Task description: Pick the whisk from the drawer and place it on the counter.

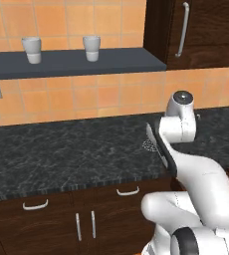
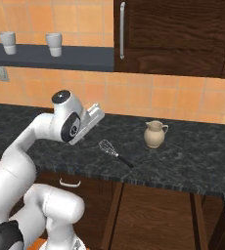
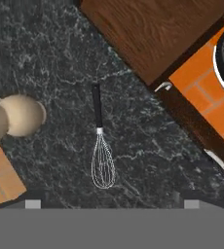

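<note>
On black counter (image 2: 192, 156), whisk (image 3: 102, 151) is laid flat near beige jug (image 2: 154, 134), not touching. Jaws are spread wide, nothing held.

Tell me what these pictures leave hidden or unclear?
- Left base view: the arm covers most of the whisk on the counter.
- Hand view: the jug is cut by the left edge.
- Right base view: the fingers sit hidden behind the hand.
</note>
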Robot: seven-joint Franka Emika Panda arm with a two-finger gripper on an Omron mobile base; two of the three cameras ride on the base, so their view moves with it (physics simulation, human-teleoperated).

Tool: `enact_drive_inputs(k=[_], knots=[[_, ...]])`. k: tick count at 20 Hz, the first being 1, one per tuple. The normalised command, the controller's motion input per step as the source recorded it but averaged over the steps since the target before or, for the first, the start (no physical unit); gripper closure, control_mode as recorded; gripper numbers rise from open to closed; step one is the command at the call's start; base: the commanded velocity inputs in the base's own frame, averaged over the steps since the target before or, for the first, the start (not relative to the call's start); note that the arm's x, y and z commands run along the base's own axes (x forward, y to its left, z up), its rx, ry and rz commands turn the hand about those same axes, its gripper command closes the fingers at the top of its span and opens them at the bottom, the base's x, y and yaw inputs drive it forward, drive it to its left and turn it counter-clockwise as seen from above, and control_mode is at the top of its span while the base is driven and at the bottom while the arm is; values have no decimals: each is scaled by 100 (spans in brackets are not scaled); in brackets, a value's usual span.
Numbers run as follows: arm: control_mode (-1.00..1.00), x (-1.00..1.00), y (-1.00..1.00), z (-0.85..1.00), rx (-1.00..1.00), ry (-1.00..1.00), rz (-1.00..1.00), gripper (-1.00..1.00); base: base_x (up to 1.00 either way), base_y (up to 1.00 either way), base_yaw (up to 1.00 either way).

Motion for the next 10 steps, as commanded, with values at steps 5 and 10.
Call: enact_drive_inputs(k=[5,10], knots=[[-100,-100,0,98,-6,-77,0,-100,0,0,0],[-100,-100,-10,100,3,-65,0,-100,0,0,0]])
